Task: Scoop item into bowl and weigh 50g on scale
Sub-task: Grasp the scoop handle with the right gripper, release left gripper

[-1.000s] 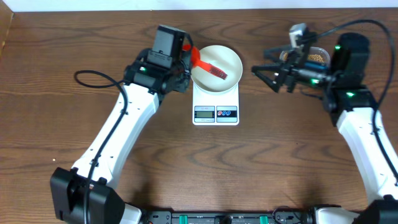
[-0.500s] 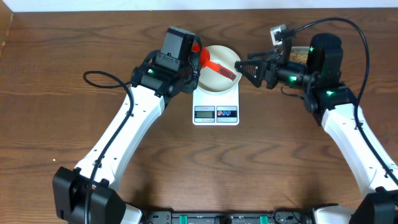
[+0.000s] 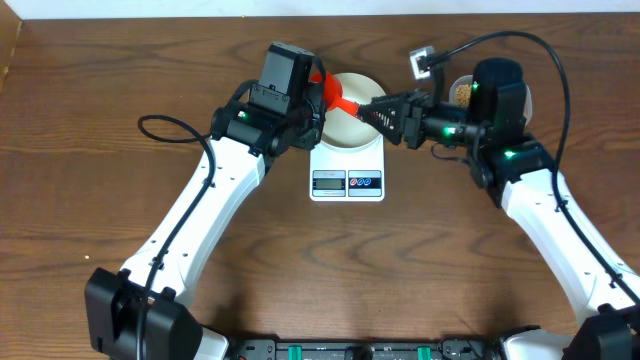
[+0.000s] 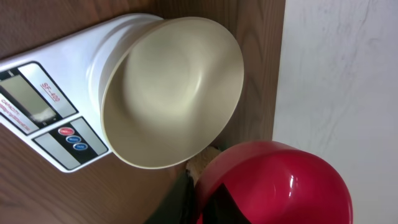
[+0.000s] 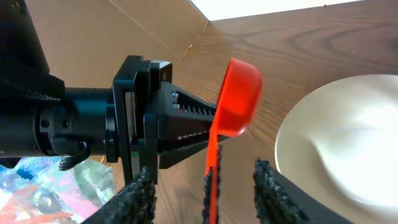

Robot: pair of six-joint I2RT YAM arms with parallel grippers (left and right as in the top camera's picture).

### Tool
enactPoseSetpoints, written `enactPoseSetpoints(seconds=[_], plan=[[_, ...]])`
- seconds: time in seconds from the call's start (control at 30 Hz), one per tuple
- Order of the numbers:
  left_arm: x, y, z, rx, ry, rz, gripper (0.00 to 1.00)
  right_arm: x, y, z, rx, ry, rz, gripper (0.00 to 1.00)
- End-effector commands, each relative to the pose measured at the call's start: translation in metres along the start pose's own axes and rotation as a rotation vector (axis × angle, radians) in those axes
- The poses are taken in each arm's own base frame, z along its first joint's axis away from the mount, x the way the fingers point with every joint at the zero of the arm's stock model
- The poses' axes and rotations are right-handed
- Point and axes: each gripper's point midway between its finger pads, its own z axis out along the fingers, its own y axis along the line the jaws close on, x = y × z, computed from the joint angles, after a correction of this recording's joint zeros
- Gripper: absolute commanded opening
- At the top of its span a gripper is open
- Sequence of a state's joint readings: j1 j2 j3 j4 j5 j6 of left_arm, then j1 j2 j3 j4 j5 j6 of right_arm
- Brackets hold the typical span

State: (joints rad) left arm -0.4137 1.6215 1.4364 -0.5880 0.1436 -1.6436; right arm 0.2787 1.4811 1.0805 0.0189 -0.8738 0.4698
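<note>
The white bowl (image 3: 350,125) stands empty on the scale (image 3: 347,182); both show in the left wrist view, bowl (image 4: 174,87) and scale (image 4: 37,106). My left gripper (image 3: 316,92) is shut on the cup end of a red scoop (image 3: 338,96), holding it over the bowl's far left rim. The scoop's cup fills the lower right of the left wrist view (image 4: 273,186). My right gripper (image 3: 370,112) is open with its fingers on either side of the scoop's handle (image 5: 212,155), not touching it. A few beans (image 3: 462,92) show behind the right arm.
The clear tub (image 3: 520,95) holding the beans is mostly hidden by the right arm at the back right. The table's back edge and a white wall lie just beyond the bowl. Cables trail from both arms.
My right arm has swung left from the tub to the bowl, and its open jaws now straddle the scoop's handle. My left gripper shifted slightly right with the scoop.
</note>
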Motion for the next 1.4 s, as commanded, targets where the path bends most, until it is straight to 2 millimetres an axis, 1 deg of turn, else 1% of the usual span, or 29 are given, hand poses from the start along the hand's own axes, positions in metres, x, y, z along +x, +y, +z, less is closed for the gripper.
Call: enactPoseSetpoints(seconds=[0.0,0.1,0.33,0.57,0.77,1.0,1.03,1.07,1.13,1.2,1.37], plan=[[0.001,0.002,0.004,-0.008,0.005,-0.013,0.07,-0.005,0.003,0.006,0.031,-0.020,0.022,0.44],[0.001,0.002,0.004,-0.008,0.006,-0.012,0.07,-0.004,0.002,0.010,0.057,-0.028,0.048,0.38],[0.002,0.002,0.004,-0.009,0.008,-0.013,0.07,0.000,0.006,0.018,0.073,-0.026,0.050,0.33],[0.002,0.002,0.004,-0.010,0.008,-0.012,0.07,0.000,0.004,0.018,0.085,-0.029,0.061,0.22],[0.002,0.002,0.004,-0.009,0.008,-0.012,0.07,0.000,0.004,0.018,0.085,-0.028,0.062,0.01],[0.002,0.002,0.004,-0.010,0.006,-0.013,0.07,0.001,0.003,0.018,0.086,-0.026,0.064,0.01],[0.002,0.003,0.004,-0.012,0.006,-0.013,0.11,0.001,0.003,0.018,0.086,-0.026,0.063,0.01],[0.002,0.003,0.004,-0.015,0.006,-0.013,0.24,0.001,0.003,0.018,0.087,-0.026,0.063,0.01],[0.001,0.007,0.004,-0.031,0.000,-0.014,0.44,-0.001,0.001,0.016,0.095,-0.033,0.065,0.01],[0.000,0.013,0.004,-0.052,-0.004,-0.011,0.58,-0.003,-0.003,0.014,0.106,-0.041,0.068,0.01],[-0.001,0.014,0.004,-0.057,-0.006,0.122,0.68,-0.005,-0.021,0.006,0.175,-0.058,0.099,0.01]])
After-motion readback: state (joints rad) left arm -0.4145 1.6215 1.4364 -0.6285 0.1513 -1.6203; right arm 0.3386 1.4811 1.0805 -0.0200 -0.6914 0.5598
